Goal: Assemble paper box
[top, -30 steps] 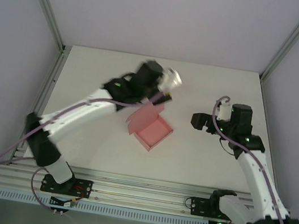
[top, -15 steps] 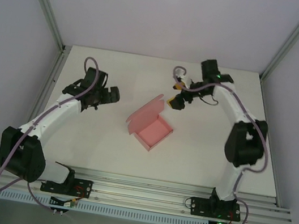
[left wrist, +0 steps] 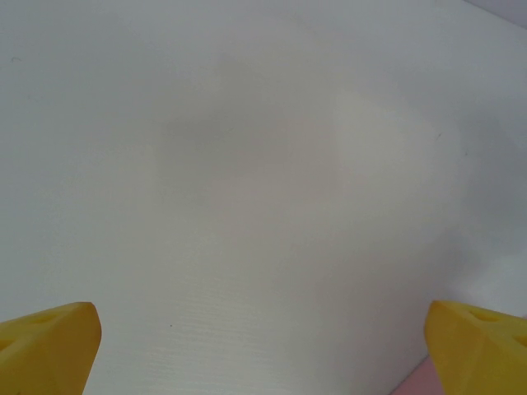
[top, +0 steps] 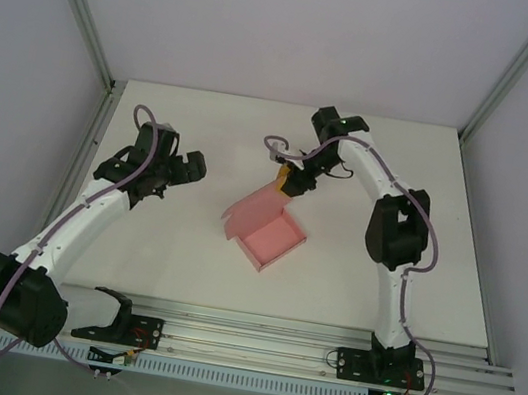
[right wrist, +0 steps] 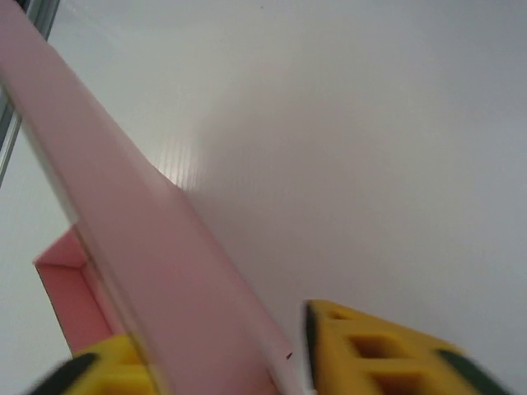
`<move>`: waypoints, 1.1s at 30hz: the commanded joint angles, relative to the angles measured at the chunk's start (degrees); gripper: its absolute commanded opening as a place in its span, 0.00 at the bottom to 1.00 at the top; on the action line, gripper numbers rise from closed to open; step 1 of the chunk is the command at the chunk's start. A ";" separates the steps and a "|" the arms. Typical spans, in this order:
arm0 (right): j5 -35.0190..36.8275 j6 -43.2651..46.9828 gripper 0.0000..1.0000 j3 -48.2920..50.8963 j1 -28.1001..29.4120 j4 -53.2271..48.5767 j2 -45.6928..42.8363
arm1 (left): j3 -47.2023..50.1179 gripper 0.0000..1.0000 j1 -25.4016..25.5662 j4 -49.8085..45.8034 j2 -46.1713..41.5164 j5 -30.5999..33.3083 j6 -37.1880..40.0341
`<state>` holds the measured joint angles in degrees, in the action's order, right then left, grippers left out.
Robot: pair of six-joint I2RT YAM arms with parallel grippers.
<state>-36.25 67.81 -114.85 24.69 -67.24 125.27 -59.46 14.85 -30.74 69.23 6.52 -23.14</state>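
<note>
The pink paper box sits mid-table as an open tray with its lid raised at the back left. My right gripper is at the lid's top back corner. In the right wrist view the lid runs between the yellow fingers of my right gripper; a thin gap shows beside the right one and the picture is blurred. My left gripper hangs open over bare table left of the box, its fingers wide apart, and a pink sliver of the box shows low right.
White table with a metal rail along the near edge and frame posts at the back corners. Grey walls close in on the left, the right and the back.
My left arm has pulled away from the box to the left. My right arm has swung over from the right side to the lid's back corner, and its jaws have narrowed round the lid.
</note>
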 commanded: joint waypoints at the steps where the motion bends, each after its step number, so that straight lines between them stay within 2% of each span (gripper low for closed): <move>1: 2.38 -4.39 0.14 2.76 -0.58 2.43 -5.04 | 0.32 1.00 -0.45 2.25 -1.36 -1.42 1.32; 7: 3.03 -10.84 0.10 6.09 -2.07 3.37 -8.15 | 0.92 1.00 -0.54 8.73 -0.63 -11.01 7.23; 11: 3.29 -15.89 0.09 15.78 -3.42 13.35 -13.21 | 5.15 1.00 -0.50 19.32 -1.62 -17.30 14.75; 13: 4.21 -17.76 0.09 20.50 -3.65 19.43 -15.58 | 6.53 1.00 -0.71 23.17 -1.35 -22.88 18.06; 15: 2.06 -18.68 0.14 21.41 -4.49 20.03 -16.10 | 6.28 1.00 -0.86 23.32 0.62 -30.85 22.77; 17: 0.59 -19.41 0.21 21.42 -5.14 19.76 -15.82 | 5.79 1.00 -0.85 23.21 3.41 -35.43 26.52; 18: 0.40 -19.85 0.25 21.52 -5.42 19.97 -15.74 | 5.39 1.00 -0.83 23.23 4.69 -35.95 27.31; 19: 0.63 -20.41 0.36 21.65 -5.68 20.29 -15.66 | 4.64 1.00 -0.80 22.70 6.16 -36.38 28.42; 21: 0.96 -21.58 0.42 22.35 -6.43 21.07 -16.06 | 2.23 1.00 -0.81 19.90 9.23 -37.96 31.65; 23: 1.04 -22.63 0.54 22.99 -7.09 20.42 -17.17 | -0.91 0.95 -0.82 15.42 12.09 -40.05 35.17; 28: 3.60 -22.05 0.55 26.31 -7.37 17.64 -20.00 | -5.25 0.83 -0.59 5.25 16.42 -43.52 41.03; 33: 3.93 -24.63 0.49 26.43 -7.37 17.32 -19.38 | -5.55 0.72 1.85 4.58 18.34 -38.30 41.24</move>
<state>-31.88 45.10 -88.92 17.30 -48.95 106.76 -63.77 15.44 -22.72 86.56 -32.73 15.33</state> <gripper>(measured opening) 0.501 0.729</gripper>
